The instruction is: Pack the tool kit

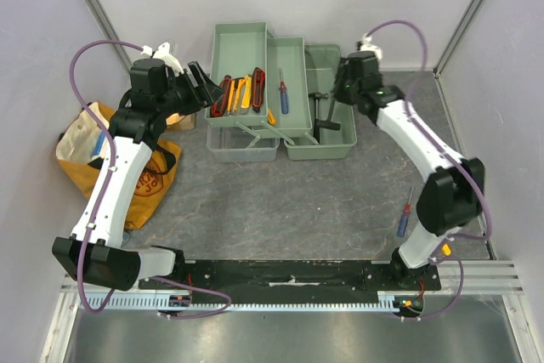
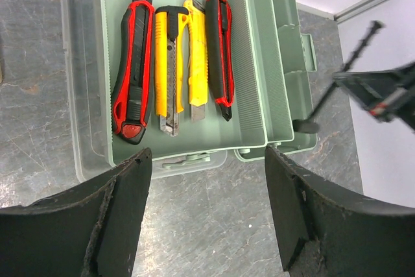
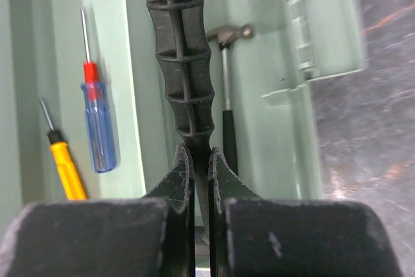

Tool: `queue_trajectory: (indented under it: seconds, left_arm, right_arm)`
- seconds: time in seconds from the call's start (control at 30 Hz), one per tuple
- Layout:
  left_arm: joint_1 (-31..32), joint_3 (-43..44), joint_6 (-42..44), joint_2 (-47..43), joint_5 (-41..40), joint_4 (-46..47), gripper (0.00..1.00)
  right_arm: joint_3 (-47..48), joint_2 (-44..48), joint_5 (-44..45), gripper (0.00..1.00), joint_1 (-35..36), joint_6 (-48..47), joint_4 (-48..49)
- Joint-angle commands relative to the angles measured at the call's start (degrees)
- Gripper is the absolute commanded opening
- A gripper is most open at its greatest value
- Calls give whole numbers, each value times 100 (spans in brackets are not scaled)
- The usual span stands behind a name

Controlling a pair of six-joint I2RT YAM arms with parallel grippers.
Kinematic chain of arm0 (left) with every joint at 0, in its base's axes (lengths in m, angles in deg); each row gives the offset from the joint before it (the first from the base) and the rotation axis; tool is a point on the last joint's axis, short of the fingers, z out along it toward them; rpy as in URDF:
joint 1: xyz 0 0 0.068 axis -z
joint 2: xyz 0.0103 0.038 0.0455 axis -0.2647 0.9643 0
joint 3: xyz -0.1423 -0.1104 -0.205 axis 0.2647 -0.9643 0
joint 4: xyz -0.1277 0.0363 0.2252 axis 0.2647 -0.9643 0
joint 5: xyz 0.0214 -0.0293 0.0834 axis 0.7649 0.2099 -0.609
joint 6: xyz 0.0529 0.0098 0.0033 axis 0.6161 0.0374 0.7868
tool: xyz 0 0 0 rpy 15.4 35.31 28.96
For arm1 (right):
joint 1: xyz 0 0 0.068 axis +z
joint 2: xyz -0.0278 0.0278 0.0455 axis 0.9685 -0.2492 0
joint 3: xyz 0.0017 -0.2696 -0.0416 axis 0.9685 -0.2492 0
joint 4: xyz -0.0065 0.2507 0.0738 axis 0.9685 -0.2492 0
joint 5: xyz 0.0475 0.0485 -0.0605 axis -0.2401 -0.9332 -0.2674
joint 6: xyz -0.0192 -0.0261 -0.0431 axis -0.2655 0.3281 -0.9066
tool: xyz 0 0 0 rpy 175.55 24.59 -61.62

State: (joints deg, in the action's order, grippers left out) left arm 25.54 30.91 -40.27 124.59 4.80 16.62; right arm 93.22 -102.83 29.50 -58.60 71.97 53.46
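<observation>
The sage-green toolbox [image 1: 327, 149] stands open at the back, its trays spread out. The left tray [image 2: 246, 63] holds several utility knives [image 2: 172, 69] with red-black and yellow bodies. My left gripper [image 2: 207, 212] is open and empty, hovering at the left edge of that tray; it also shows in the top view [image 1: 201, 87]. My right gripper [image 3: 200, 160] is shut on a black ribbed tool handle [image 3: 180, 50] above the box's right compartment, where a small hammer [image 3: 224, 89] lies. A blue screwdriver [image 3: 98, 131] and a yellow screwdriver [image 3: 66, 170] lie in the middle tray.
A blue and red screwdriver [image 1: 405, 212] lies loose on the table beside the right arm. A yellow-orange cloth bag [image 1: 102, 155] sits at the left under the left arm. Walls close in the back and both sides.
</observation>
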Motion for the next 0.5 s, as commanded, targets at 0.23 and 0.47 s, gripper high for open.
queue_trajectory:
  seconds: [0.23,0.47]
  left_arm:
    - [-35,227,150,-178,12,67,76]
    - [-35,245,133,-107,-6,49,76]
  right_arm:
    - [401,-1469,639,0,544,-604,608]
    - [673,-2243,718,1,588,-859,511]
